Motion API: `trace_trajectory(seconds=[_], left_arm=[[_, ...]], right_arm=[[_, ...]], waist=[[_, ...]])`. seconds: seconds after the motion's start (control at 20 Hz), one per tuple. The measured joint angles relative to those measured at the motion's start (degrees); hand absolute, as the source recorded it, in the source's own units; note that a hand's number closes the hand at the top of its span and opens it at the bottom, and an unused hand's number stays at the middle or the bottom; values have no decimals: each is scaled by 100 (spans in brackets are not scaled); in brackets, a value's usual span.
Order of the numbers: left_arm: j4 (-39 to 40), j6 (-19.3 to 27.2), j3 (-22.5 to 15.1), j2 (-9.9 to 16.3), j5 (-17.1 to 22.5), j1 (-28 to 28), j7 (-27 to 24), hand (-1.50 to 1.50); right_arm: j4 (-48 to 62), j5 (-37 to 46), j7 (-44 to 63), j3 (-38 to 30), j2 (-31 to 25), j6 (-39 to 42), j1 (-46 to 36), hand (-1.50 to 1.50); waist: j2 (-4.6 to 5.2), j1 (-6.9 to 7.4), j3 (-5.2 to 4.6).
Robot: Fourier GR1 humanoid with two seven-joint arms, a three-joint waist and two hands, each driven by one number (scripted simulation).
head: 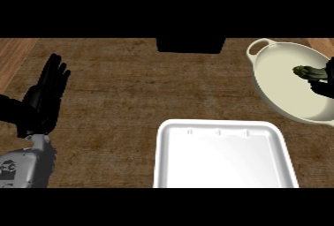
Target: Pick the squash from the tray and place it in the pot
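Observation:
The squash (309, 72), dark green with pale stripes, is over the inside of the cream pot (287, 95) at the right of the counter. My right hand (324, 89) comes in from the right edge and curls round the squash, hiding most of it; only one end sticks out to the left. The white tray (222, 154) lies at the lower middle with nothing on it. My left hand (47, 90) rests open at the far left, fingers up, far from the tray and pot.
A black block (190, 44) stands at the counter's far edge, top middle. The pot's loop handle (259, 45) points to the upper left. Brown counter top (124, 101) spreads between my left hand and the tray.

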Motion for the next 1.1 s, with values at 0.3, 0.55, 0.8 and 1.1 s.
trace_trajectory(seconds=[0.3,0.55,0.8,1.1], left_arm=[[69,-67,-27,-21,16,-35,-45,0],[44,-98,-25,-19,53,-85,3,0],[-29,-111,-52,-47,42,36,-48,0],[-96,-116,-10,-11,70,23,35,0]], right_arm=[[1736,248,-127,15,146,21,-892,-150],[2674,201,-508,-19,183,643,-1215,-150],[3186,-267,-1038,-394,194,1557,-1481,-150],[3679,-937,-1226,-1037,-59,2519,-1781,-150]], waist=[[28,65,4],[50,101,13],[52,104,19],[60,97,21]])
